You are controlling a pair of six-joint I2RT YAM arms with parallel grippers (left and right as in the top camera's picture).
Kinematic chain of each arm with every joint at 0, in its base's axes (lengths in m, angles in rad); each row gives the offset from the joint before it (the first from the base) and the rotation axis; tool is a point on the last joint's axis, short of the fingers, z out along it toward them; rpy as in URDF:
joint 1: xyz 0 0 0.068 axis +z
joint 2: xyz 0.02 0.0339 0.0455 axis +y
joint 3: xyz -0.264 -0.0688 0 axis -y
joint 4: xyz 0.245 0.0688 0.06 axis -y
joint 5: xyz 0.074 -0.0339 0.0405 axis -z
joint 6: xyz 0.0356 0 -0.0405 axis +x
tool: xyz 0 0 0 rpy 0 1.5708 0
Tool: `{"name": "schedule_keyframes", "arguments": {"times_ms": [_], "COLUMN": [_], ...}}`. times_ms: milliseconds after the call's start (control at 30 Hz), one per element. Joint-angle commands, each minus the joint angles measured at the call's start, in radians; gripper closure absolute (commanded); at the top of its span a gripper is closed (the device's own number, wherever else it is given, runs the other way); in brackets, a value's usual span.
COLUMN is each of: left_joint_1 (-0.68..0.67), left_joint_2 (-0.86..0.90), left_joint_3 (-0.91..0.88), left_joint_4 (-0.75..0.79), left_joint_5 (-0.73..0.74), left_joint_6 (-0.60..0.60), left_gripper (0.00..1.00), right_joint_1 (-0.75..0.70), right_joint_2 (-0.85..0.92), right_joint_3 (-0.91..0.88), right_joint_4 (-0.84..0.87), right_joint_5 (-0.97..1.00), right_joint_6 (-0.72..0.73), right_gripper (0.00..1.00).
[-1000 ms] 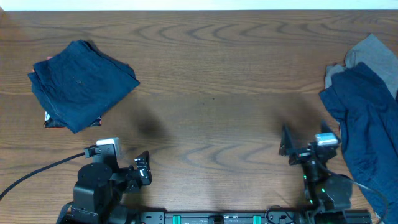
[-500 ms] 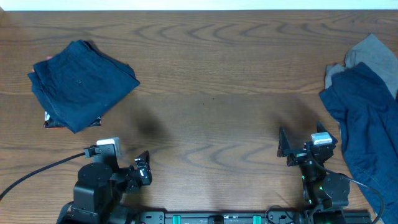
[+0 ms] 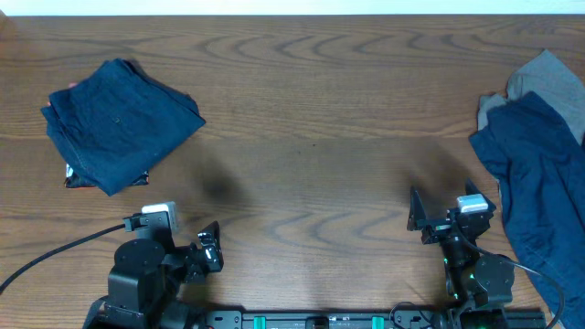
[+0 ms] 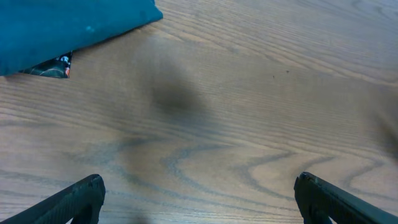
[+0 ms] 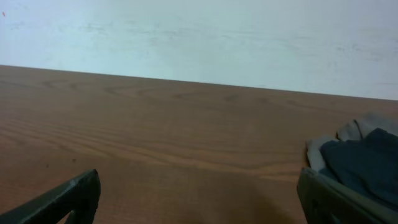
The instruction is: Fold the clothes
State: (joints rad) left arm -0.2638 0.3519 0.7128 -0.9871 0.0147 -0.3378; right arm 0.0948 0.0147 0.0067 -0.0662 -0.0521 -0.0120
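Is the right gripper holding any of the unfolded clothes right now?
No, the right gripper is open over bare table, with the unfolded pile lying apart at its right.

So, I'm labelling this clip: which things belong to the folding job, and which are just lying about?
Job: folded blue garment; crumpled blue garment; grey garment.
Lying about: dark printed scrap poking from under the folded garment, unclear what.

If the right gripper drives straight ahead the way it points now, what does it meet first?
Probably nothing: the right gripper looks along bare table toward the wall; the unfolded clothes pile sits right of that line. Depth is unclear.
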Motion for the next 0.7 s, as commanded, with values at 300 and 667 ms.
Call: {"name": "schedule_keyframes", "arguments": {"times_ms": [300, 667], "left_joint_1": [0.201, 0.268], "left_joint_2": [-0.041, -0.273], "left_joint_3": [-0.101, -0.544], "left_joint_4": [0.06, 0.634], "left_joint_5": [-0.013, -0.004], "left_joint_6": [0.03, 0.031], "left_gripper": [0.02, 0.02], "right_joint_1": [-0.002, -0.002], "right_joint_2": [-0.009, -0.009], "right_joint_3": [-0.001, -0.001], "right_joint_4": [-0.004, -0.004], "right_joint_5": [-0.005, -0.005], "right_joint_6": [-0.011, -0.011], "right_gripper": [0.01, 0.01]}}
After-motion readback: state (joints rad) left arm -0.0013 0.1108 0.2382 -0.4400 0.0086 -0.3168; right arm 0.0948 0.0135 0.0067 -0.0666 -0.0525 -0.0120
